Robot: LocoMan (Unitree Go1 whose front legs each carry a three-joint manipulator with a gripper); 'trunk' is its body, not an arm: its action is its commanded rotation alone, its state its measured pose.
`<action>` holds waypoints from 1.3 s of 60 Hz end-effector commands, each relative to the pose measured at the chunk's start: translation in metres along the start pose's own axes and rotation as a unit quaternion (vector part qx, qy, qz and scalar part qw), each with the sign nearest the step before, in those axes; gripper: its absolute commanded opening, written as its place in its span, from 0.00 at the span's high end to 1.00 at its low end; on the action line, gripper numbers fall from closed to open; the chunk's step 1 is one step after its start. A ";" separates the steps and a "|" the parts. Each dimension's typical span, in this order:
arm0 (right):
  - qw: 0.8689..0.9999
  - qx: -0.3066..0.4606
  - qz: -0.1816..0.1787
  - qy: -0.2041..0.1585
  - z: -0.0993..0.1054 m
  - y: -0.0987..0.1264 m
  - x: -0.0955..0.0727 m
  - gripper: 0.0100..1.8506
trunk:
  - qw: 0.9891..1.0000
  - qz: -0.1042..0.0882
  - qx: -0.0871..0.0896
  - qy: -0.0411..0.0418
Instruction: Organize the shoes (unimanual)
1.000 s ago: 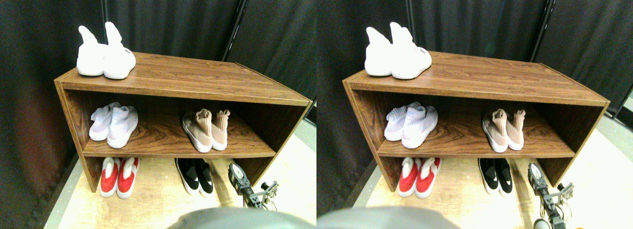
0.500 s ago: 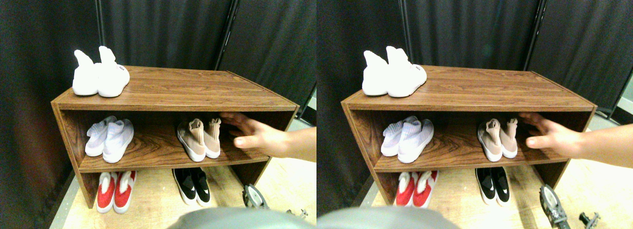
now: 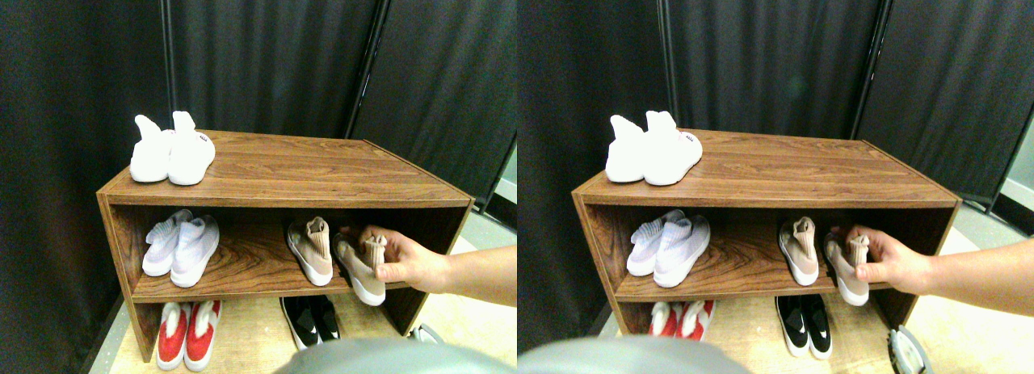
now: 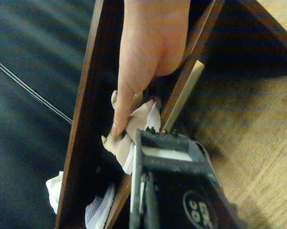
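**Hand takes one tan shoe on the middle shelf**

Half a second ago the person's hand (image 3: 404, 261) was open beside the tan pair; now it grips the right tan shoe (image 3: 361, 271) by its collar and has turned it, so that its toe hangs over the front edge of the middle shelf. Its partner, the left tan shoe (image 3: 310, 250), stands on the same shelf just beside it, apart from it. On the floor below them stands the black pair (image 3: 311, 319). A pale pair (image 3: 181, 244) is at the left of the middle shelf, a red pair (image 3: 182, 334) under it, and a white pair (image 3: 171, 150) on top of the wooden rack (image 3: 323, 172). Of the robot only a small part shows at the lower edge.

From the wrist camera, the hand (image 4: 150, 52) pinches the tan shoe (image 4: 134, 131) at the shelf edge. The dark right gripper (image 4: 169, 157) is in front, near the shoe; whether its jaws are spread or pressed together cannot be told.
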 end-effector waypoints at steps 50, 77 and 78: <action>1.000 -0.002 0.024 -0.003 -0.011 0.013 0.002 0.97 | 1.000 -0.004 -0.001 0.002; 1.000 0.005 0.024 -0.002 -0.008 0.009 0.014 0.97 | 1.000 0.000 -0.002 0.009; 1.000 0.005 0.023 0.000 -0.008 0.009 0.015 0.97 | 1.000 0.000 -0.002 0.009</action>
